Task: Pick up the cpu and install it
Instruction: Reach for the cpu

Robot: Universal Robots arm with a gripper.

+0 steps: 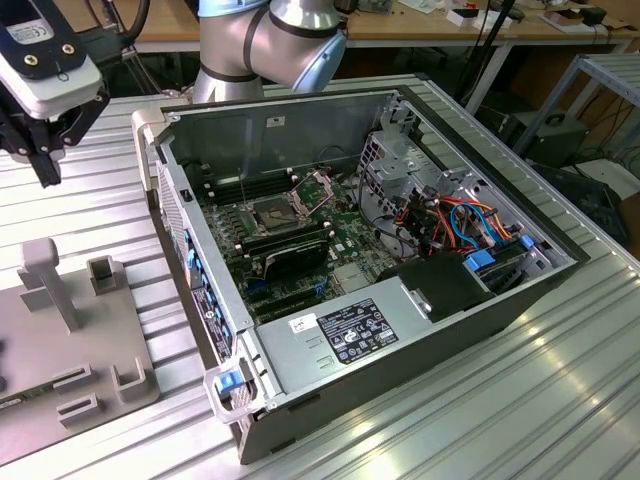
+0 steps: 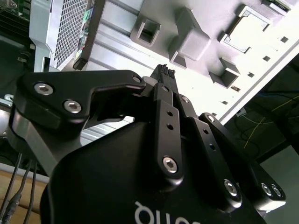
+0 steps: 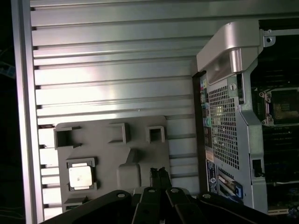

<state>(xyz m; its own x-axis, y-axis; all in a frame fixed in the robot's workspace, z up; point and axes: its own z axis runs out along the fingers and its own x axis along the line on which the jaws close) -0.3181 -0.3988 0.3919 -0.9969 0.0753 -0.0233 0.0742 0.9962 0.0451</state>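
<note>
The cpu [image 3: 80, 176], a small silver-grey square chip, lies flat in a corner-bracket nest on the grey fixture plate [image 3: 107, 140], beside the open computer case [image 1: 400, 330]. My gripper [image 1: 45, 168] hangs above the ribbed table past the far end of that plate, well clear of the case. Its black fingertips [image 3: 159, 173] are pressed together with nothing between them, and in the first wrist view they sit over the plate, off to one side of the cpu. Inside the case the dark square socket [image 1: 278, 212] lies uncovered, its metal frame [image 1: 313, 186] hinged up.
Upright grey posts and block holders [image 1: 60, 285] rise from the fixture plate. Black memory sticks [image 1: 290, 252] sit beside the socket. Cables, a drive cage [image 1: 400, 160] and the power supply [image 1: 350, 330] crowd the case. The arm's base [image 1: 270, 40] stands behind it.
</note>
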